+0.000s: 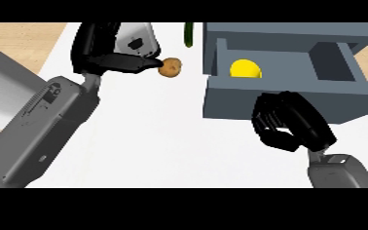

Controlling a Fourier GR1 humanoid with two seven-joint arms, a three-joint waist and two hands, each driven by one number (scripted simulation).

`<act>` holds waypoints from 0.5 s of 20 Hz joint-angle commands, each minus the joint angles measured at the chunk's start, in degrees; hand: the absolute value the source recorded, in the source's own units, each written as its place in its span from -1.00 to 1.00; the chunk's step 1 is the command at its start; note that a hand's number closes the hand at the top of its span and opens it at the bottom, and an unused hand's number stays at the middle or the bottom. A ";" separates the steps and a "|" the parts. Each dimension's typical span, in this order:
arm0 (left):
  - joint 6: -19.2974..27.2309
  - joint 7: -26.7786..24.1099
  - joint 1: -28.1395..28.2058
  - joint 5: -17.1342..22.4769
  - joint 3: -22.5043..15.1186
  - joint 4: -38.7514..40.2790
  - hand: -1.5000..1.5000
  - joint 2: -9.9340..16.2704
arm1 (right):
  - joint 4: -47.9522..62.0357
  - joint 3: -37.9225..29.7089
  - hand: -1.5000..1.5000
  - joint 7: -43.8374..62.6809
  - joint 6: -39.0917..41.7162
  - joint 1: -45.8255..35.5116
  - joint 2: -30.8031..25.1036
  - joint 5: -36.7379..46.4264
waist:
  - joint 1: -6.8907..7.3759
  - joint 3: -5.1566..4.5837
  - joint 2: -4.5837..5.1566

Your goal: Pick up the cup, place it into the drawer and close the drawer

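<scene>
The yellow cup (245,68) lies inside the open drawer (280,105); the right hand (291,122), fingers curled and empty, sits against the drawer front.

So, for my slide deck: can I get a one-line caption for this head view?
Yellow cup sits inside the open drawer; right hand curled at its front, left hand near a potato.

The yellow cup (245,68) sits inside the open grey drawer (280,105). The right hand (291,120), fingers curled and empty, hovers at the drawer's front. The left hand (115,53) rests open beside a potato (170,67).
</scene>
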 commanded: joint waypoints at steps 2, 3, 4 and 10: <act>-1.77 -0.89 6.67 -0.09 1.99 -5.13 -1.00 3.00 | 14.63 2.98 1.00 -4.70 -6.31 -6.62 0.08 9.97 | -0.35 0.04 0.24; -3.37 -1.51 8.46 0.73 2.57 -6.18 -1.00 3.95 | 18.46 5.10 1.00 -5.64 -10.23 -5.76 2.03 12.95 | 0.20 0.06 0.34; -4.55 0.02 7.06 1.61 4.38 -5.39 -1.00 5.19 | 22.21 4.98 1.00 -4.35 -10.05 -10.11 3.24 13.89 | -0.04 0.05 0.43; -10.01 -1.70 16.99 2.30 8.09 -10.97 -1.00 9.63 | 42.57 -0.17 1.00 -10.33 -16.84 -19.26 6.59 13.71 | -0.18 0.06 0.42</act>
